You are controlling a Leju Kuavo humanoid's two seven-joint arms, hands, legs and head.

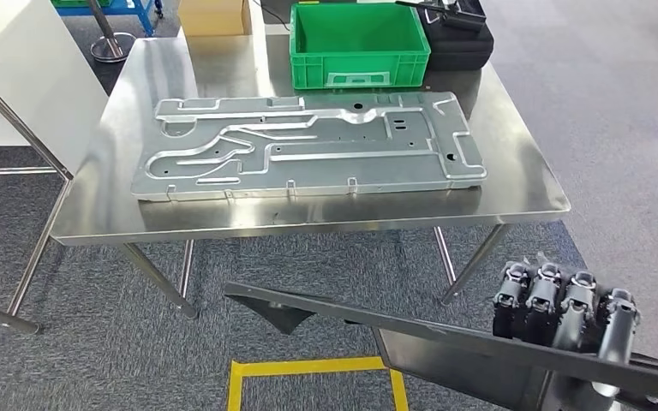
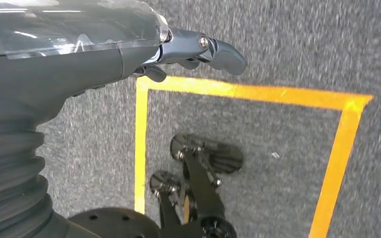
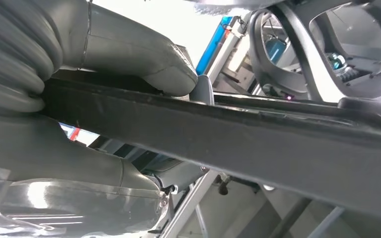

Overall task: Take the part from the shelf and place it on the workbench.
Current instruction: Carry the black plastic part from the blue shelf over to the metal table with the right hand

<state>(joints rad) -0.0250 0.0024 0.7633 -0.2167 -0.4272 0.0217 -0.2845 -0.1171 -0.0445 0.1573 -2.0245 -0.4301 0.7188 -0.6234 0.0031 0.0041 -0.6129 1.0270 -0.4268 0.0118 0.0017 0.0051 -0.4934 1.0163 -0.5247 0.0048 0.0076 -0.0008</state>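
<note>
The part [image 1: 445,360] is a long, flat, dark metal panel. It hangs low in front of me, short of the workbench's [image 1: 514,180] near edge. My right hand [image 1: 565,304] grips its right end, fingers reaching up behind it. In the right wrist view the thumb and fingers of that hand [image 3: 119,49] clamp the dark part [image 3: 258,134] from both sides. My left hand [image 2: 79,59] hangs over the carpet with the thumb out and nothing in it.
A large silver stamped panel [image 1: 308,145] covers most of the steel workbench. Behind it stand a green bin [image 1: 358,43] and a black case [image 1: 458,34]. A white table [image 1: 17,77] stands at the left. Yellow tape [image 1: 308,368] marks a square on the carpet.
</note>
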